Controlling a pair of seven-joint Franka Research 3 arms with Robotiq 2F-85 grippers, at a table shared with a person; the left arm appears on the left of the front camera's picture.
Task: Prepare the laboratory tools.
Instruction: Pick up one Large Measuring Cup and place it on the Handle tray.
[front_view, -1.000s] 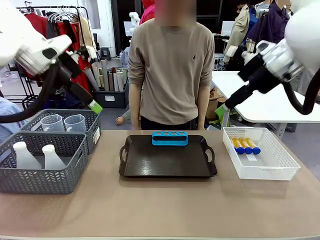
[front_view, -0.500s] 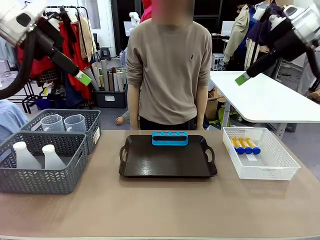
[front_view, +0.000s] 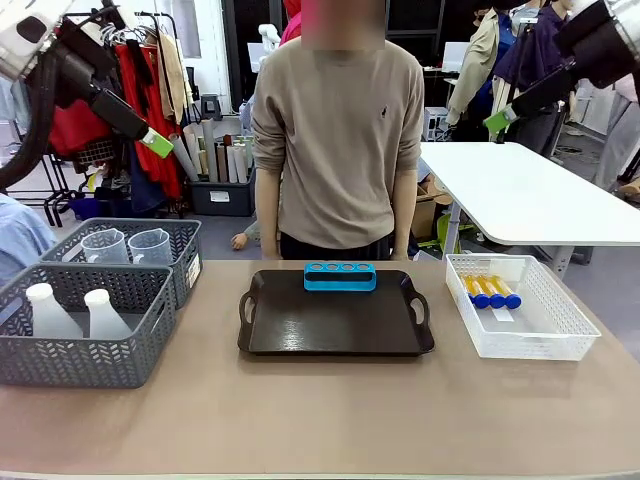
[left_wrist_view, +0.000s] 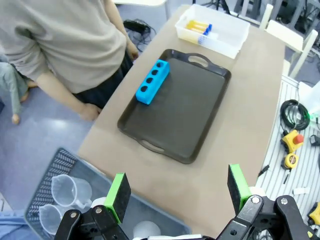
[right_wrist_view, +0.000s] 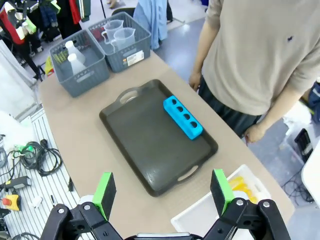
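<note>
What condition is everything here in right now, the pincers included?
Left pincer: open, empty, raised above the table.
Right pincer: open, empty, raised.
Tubes: capped, lying in the white basket.
Beakers: upright, empty, in the far grey basket.
Flasks: upright in the near grey basket.
Blue rack: on the tray, holes empty.

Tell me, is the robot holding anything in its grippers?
No. The left gripper and the right gripper are both open and empty, high above the table.
</note>
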